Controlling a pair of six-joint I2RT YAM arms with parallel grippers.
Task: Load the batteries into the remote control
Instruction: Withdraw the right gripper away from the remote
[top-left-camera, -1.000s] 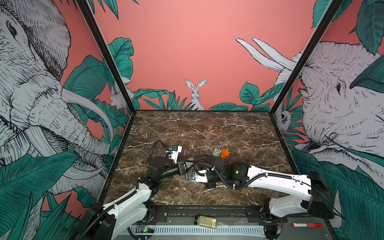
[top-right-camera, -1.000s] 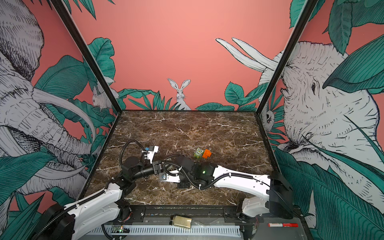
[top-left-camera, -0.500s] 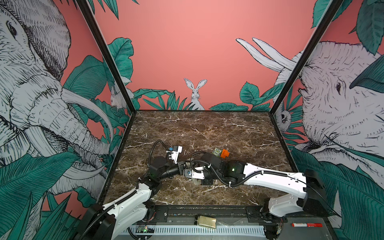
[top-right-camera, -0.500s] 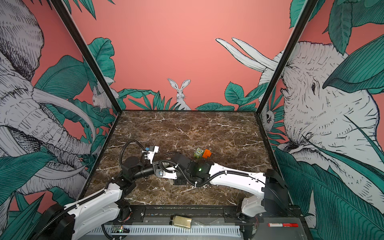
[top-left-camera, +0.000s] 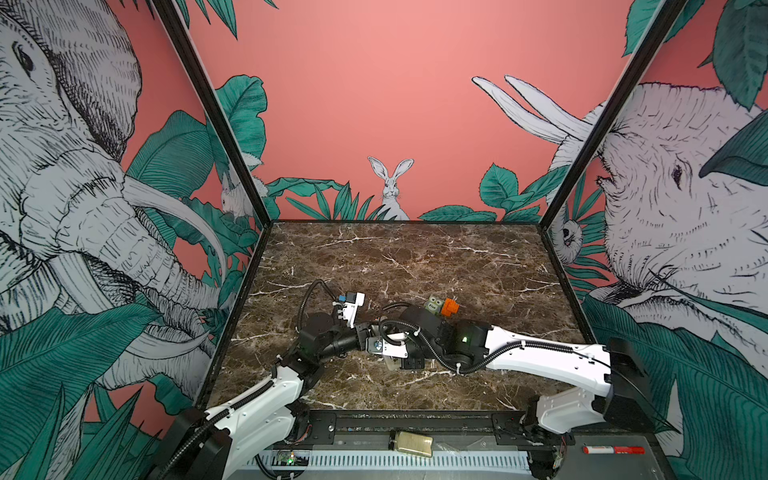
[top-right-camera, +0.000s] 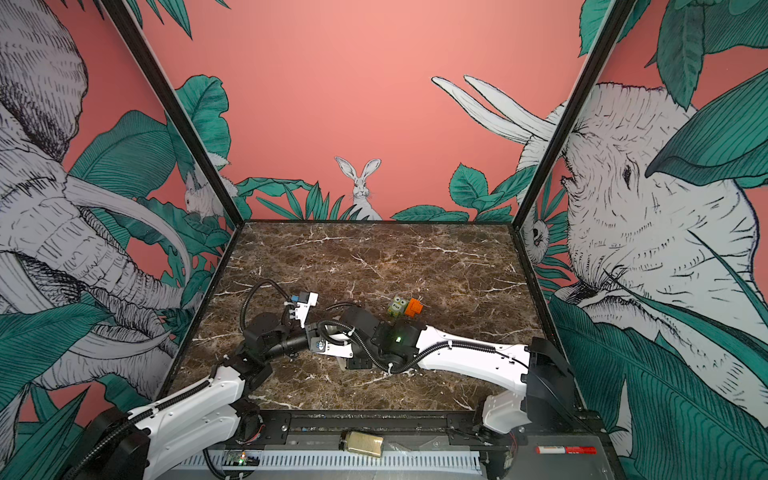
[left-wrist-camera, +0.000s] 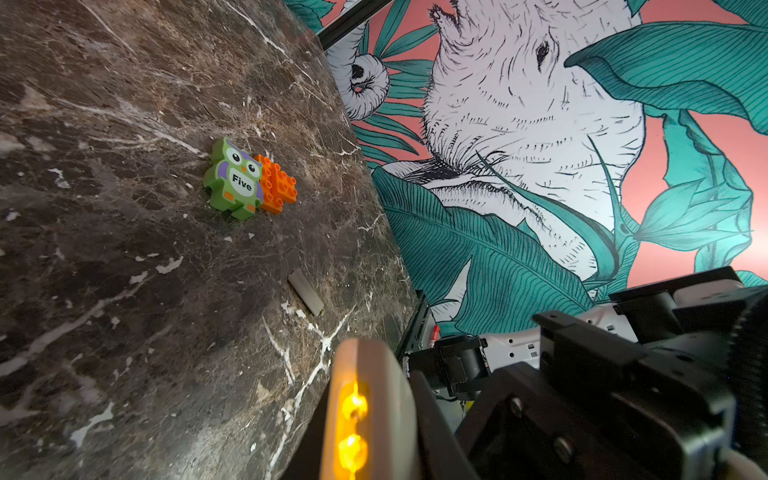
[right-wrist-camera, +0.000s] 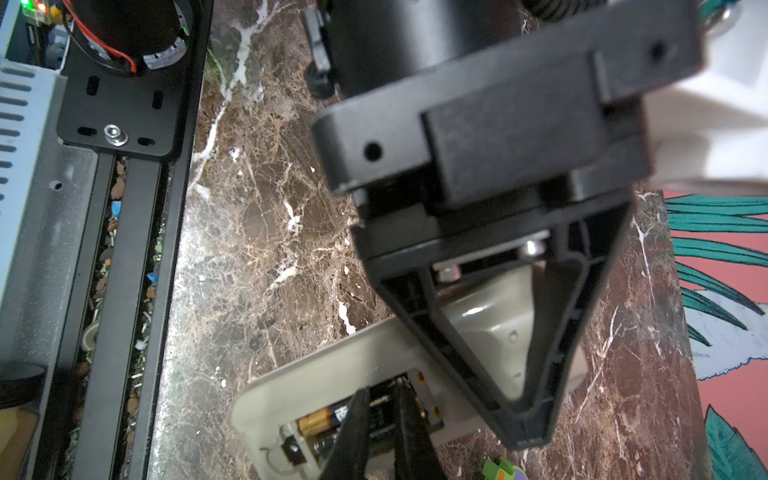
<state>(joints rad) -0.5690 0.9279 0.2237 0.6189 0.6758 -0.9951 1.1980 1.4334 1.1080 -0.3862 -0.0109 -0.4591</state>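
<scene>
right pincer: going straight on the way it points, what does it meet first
Most likely the batteries in the remote control's open recess; the right pincer points straight at them, contact unclear.

Dark marble tabletop (top-left-camera: 415, 257) walled by pink jungle murals (top-left-camera: 374, 104): elephants (top-left-camera: 83, 208), rabbit (top-left-camera: 390, 183)

The pale remote control (right-wrist-camera: 316, 374) is back side up, near the middle of the desk's (right-wrist-camera: 257, 232) front edge. Two black and gold batteries (right-wrist-camera: 322, 419) sit side by side in its open slot.
</scene>
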